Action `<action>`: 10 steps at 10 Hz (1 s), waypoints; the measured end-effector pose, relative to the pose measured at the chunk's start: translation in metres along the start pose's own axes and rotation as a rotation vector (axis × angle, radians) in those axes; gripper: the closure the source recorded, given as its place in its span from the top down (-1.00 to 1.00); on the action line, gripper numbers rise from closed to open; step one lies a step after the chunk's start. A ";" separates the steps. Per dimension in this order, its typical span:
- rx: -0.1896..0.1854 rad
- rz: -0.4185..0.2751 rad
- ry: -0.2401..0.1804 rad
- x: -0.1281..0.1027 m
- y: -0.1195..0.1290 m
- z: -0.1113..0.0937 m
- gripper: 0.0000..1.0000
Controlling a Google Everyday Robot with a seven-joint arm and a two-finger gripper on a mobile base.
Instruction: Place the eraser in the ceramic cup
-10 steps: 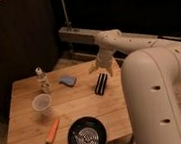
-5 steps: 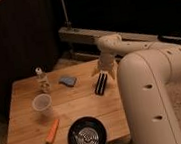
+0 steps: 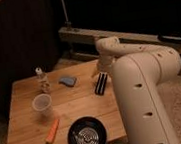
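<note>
Since a second ago the arm has dipped lower and the robot's pale body has edged closer to the table's right edge. The gripper (image 3: 101,69) now hangs just over the far end of the eraser (image 3: 101,83). It is wide open, but contact with the block is not clear.

The eraser lies flat on the table (image 3: 21,96) close to the right edge, its length running from the far side toward the near side. Just to its left, toward the far edge, sits a blue lump (image 3: 68,80). The cup (image 3: 42,107) stands upright well apart from the eraser, near the left edge, with a bottle (image 3: 41,78) behind it toward the far left corner. An orange carrot (image 3: 53,131) lies toward the near left corner, and a pan (image 3: 86,136) sits at the near edge.

The step in hand looks like the pick. It would go best with a grasp across the block's narrow width near one end, so the eraser hangs lengthwise. A clean lift should then clear the lump on the way left. Because the block is longer than the cup is tall, it should go in end first, centred over the rim, and lowered gently so the light cup does not tip.
</note>
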 end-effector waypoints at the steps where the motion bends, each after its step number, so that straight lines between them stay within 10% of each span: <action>1: 0.009 0.003 0.004 0.001 -0.001 0.005 0.60; 5: 0.018 0.003 0.008 0.002 -0.003 0.015 0.58; 10: 0.006 -0.030 0.017 0.008 0.000 0.017 -0.18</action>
